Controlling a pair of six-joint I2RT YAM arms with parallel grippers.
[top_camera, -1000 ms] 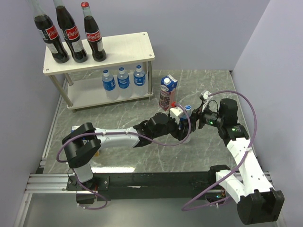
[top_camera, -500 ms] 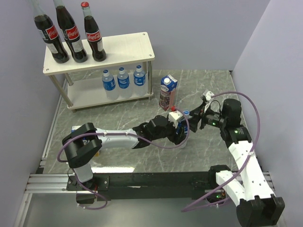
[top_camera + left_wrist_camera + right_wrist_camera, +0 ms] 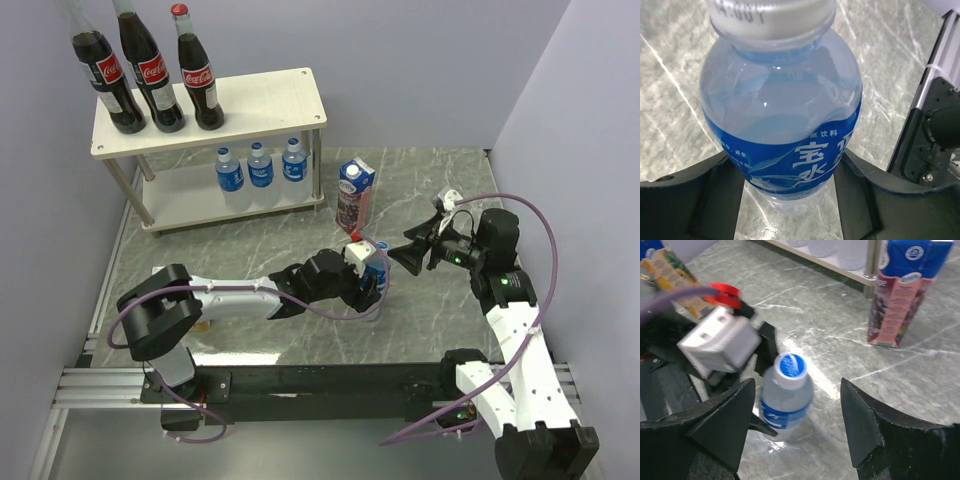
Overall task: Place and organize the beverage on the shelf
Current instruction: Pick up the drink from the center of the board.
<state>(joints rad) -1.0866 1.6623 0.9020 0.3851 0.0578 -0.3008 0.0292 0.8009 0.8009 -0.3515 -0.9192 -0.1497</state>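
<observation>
Low two-tier shelf of whitish wood-grain boards on thin silver legs point(image 3: 270, 95) stands in the far-left corner of the grey marbled counter point(image 3: 450, 175).

Top tier: three dark red-labelled cola bottles point(image 3: 153, 70), upright in a row at the left end. The right half is bare board.

Lower tier: three small blue-labelled water bottles point(image 3: 260, 168), side by side toward the right end.

Fourth water bottle point(image 3: 374, 272), clear plastic with a blue label, is off the shelf. It sits about mid-counter, a little toward the near edge. Left gripper point(image 3: 788, 192) is clenched on it, a black finger pressed to each side of the label in the left wrist view. The bottle leans slightly; cannot tell whether its base rests on the counter.

Right gripper point(image 3: 410, 257) is released, jaws spread wide. It is just right of that bottle and not touching it.

Tall purple juice carton with a blue top point(image 3: 354, 195) stands on the counter beside the shelf's right legs, toward the far edge.

Yellow juice carton point(image 3: 661, 271) is glimpsed only in the right wrist view, toward the near-left corner. Pose unclear.

Judgement: six of nine drinks are shelved, so the task is past halfway. Left to do: the held bottle, likely beside its three fellows, then both cartons.
</observation>
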